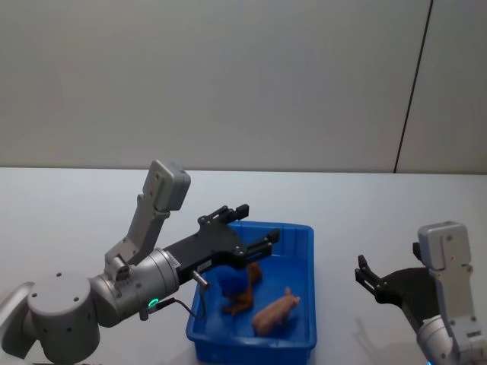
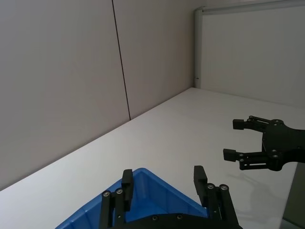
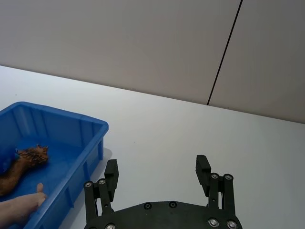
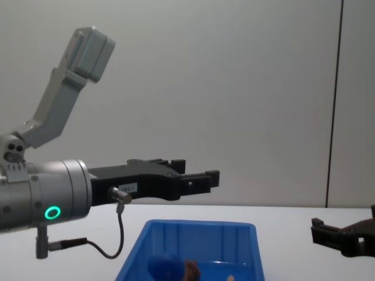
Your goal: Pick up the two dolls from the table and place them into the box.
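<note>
The blue box (image 1: 303,237) stands on the white table in front of me. Both dolls lie inside it: the shaggy reddish-brown one (image 1: 245,293) toward the middle, the pale pink one (image 1: 276,312) just beside it, nearer me. My left gripper (image 1: 256,223) hovers open and empty above the box's far left part, clear of the dolls. My right gripper (image 1: 362,272) hangs open and empty over the table to the right of the box. The right wrist view shows the box (image 3: 71,120) with the brown doll (image 3: 25,160) and the pink doll (image 3: 18,208) on its floor.
The white table (image 1: 380,205) stretches bare around the box, with free room to its right and behind. A grey wall with a dark vertical seam (image 1: 413,84) closes the back. A thin cable (image 1: 199,306) loops off my left wrist near the box's left wall.
</note>
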Available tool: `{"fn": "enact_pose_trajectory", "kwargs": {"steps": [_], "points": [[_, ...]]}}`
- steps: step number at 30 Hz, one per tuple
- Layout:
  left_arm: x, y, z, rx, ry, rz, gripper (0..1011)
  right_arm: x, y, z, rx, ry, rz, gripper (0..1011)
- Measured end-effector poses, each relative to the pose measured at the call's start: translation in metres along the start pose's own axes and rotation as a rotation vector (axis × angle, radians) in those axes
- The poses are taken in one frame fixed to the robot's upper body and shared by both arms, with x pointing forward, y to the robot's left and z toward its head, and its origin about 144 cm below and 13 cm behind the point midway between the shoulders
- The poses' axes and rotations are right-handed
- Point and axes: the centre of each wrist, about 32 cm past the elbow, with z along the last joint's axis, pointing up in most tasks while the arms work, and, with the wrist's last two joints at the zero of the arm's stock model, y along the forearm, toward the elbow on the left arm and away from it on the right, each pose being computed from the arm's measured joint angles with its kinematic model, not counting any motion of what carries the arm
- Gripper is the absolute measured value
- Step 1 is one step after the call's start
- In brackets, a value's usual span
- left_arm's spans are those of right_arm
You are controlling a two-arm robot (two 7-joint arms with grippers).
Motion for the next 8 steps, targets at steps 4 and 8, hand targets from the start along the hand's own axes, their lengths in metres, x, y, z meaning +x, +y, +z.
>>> {"fn": "enact_pose_trajectory", "kwargs": {"steps": [4,8], "points": [[-0.0007,-0.0006,-0.0011,-0.006,0.002,-0.013,882,0.0,0.0,0.0,0.0,0.0,0.0,1001],[-0.0011,-0.001,-0.002,-0.01,0.004,-0.022,973,0.0,0.0,0.0,0.0,0.0,0.0,1001]]}}
